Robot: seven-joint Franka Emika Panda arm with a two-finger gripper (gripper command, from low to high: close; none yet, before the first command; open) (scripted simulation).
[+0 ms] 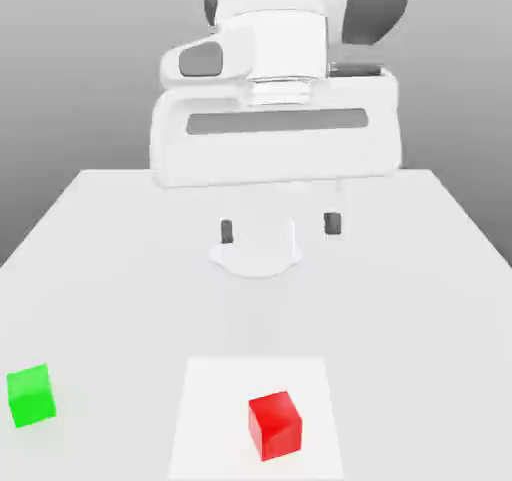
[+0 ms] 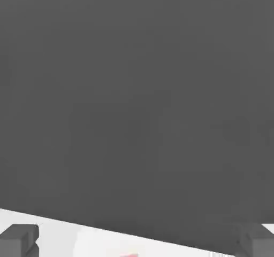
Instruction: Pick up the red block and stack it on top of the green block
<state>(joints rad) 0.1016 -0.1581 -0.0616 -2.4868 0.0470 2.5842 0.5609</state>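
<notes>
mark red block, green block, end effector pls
red block (image 1: 274, 424), exterior view, front face.
green block (image 1: 31, 396), exterior view, front face.
end effector (image 1: 279, 227), exterior view, midway between the two dark fingertips, which stand apart.

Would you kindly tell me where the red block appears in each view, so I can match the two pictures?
Exterior view: the red block sits low in the picture, just right of centre, on a paler square patch of the table.
Hand view: a thin red sliver at the edge, between the two fingertips.
Shared landmark: the dark fingertips of the hand.
</notes>
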